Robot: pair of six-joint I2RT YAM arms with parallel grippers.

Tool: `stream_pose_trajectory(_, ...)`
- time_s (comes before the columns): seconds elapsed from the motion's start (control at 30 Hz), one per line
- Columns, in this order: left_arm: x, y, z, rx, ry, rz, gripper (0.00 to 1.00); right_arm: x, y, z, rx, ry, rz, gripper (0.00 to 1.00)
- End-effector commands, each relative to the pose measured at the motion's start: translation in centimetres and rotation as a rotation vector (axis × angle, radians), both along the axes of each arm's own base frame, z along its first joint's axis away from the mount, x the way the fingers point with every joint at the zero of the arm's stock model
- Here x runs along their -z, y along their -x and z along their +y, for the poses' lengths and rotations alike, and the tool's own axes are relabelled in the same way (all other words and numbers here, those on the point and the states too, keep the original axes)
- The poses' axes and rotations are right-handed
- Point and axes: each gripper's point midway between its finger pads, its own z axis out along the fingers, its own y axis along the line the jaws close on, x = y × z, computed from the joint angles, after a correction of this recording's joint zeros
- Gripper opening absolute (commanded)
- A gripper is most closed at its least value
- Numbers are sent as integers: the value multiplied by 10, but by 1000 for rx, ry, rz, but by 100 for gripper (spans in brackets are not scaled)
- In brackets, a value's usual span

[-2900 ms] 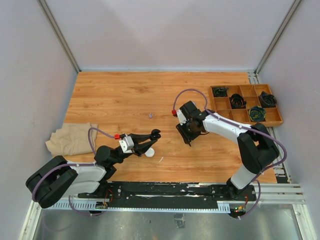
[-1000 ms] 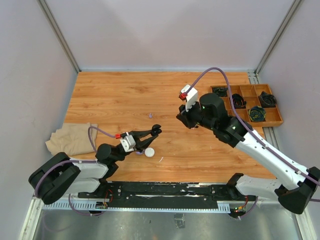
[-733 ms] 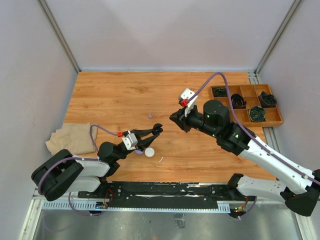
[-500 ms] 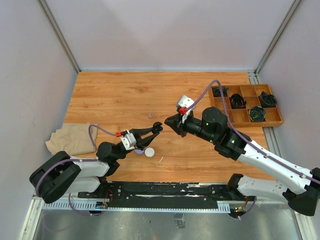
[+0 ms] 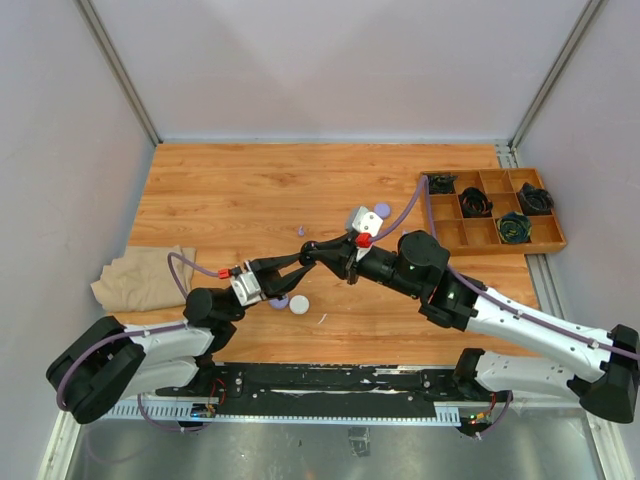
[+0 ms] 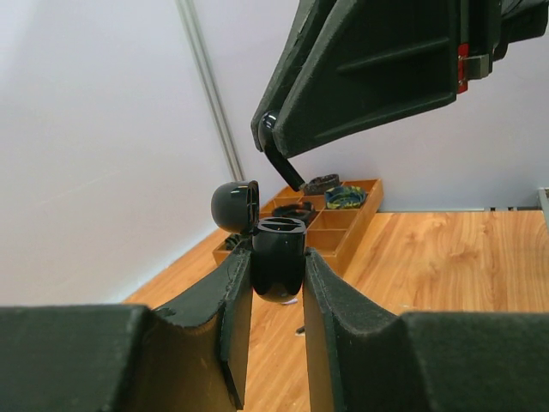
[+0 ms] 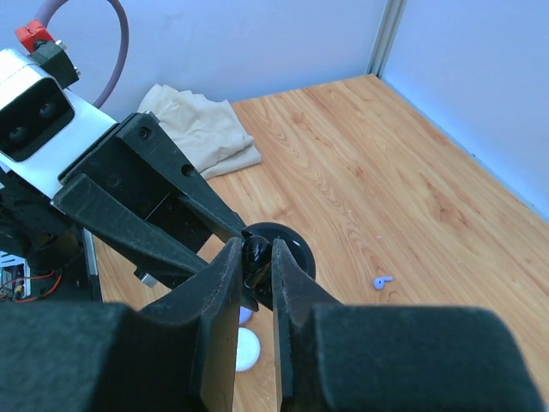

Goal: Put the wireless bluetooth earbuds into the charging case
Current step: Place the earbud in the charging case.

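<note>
My left gripper clamps the black charging case, lid flipped open, held up off the table. My right gripper pinches a black earbud just over the case's open top. A lavender earbud lies apart on the table.

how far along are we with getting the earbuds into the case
Done: the black charging case is open, clamped in the left gripper. In hand: the right gripper pinches a black earbud just above it, not yet seated. Left: seating it, plus the other black earbud lying on the table.
</note>
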Motion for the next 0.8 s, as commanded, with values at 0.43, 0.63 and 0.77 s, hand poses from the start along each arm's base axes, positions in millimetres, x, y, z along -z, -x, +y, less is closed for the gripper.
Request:
stream_pose_trajectory(0.43, -53, 16, 17, -5, 150, -157, 0, 1, 8, 17, -37, -63, -5, 8)
stream_pose_trajectory(0.63, -55, 17, 20, -8, 175, -148, 0, 6, 9, 15, -32, -62, -9, 8)
stream_pose_trajectory(0.77, -57, 16, 22, -12, 189, -141, 0, 8, 12, 16, -47, -61, -10, 8)
